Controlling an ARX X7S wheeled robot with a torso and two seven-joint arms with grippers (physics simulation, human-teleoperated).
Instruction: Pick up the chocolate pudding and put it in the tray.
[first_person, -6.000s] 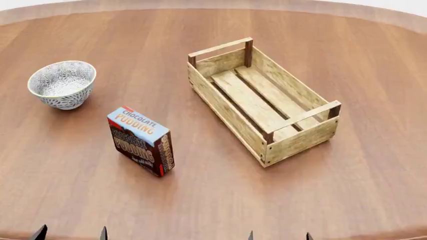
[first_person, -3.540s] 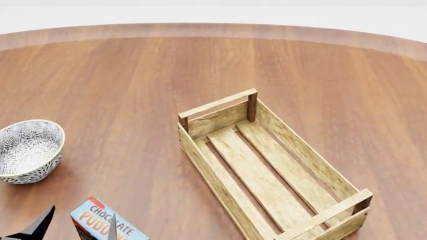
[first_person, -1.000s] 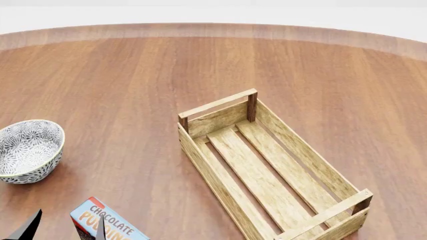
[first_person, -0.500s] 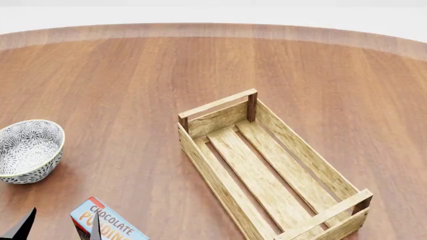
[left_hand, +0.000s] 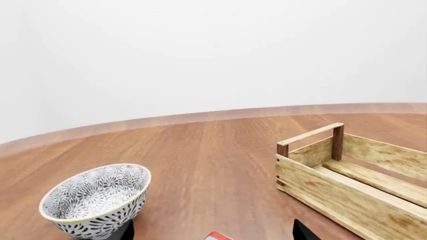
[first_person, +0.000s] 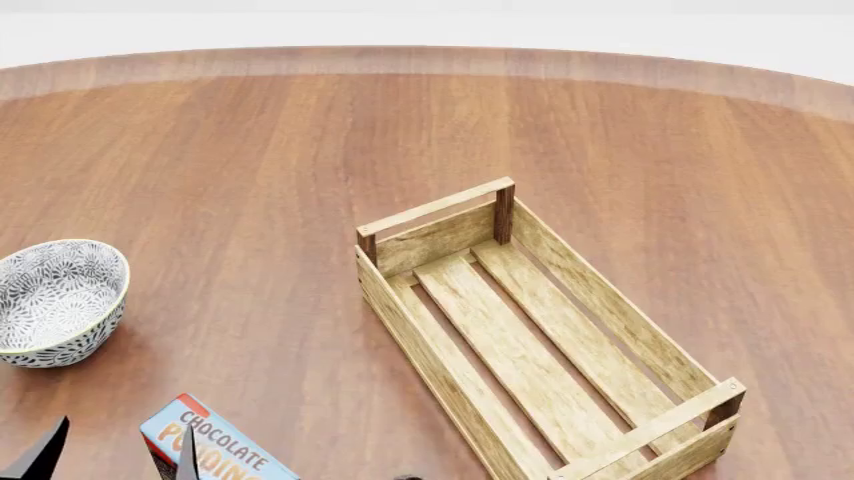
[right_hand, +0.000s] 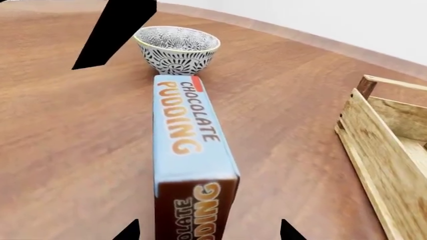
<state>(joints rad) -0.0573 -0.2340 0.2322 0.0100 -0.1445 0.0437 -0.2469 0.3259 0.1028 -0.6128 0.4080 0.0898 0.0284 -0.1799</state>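
Note:
The chocolate pudding (first_person: 220, 452) stands on edge on the wooden table, cut off by the head view's lower edge; its light-blue top with orange letters shows. The tray (first_person: 534, 340), a light-wood slatted crate, lies right of it with nothing inside. My left gripper (first_person: 114, 460) is open over the carton's left end, and only the carton's red corner (left_hand: 217, 236) shows between its fingertips (left_hand: 303, 231). My right gripper (right_hand: 208, 232) is open too, with the brown near end of the chocolate pudding (right_hand: 190, 135) between its two tips, not touching them.
A grey-white patterned bowl (first_person: 56, 300) sits left of the carton, close to the left gripper, and beyond the carton's far end in the right wrist view as the bowl (right_hand: 177, 47). The tray's near wall (right_hand: 387, 150) runs beside the carton. The round table's edge (first_person: 427, 55) curves behind.
The head view has shifted since the earliest frame, putting the carton at the bottom edge. Over the last second the left fingertips slid slightly left and down. Carton, bowl and tray have not moved.

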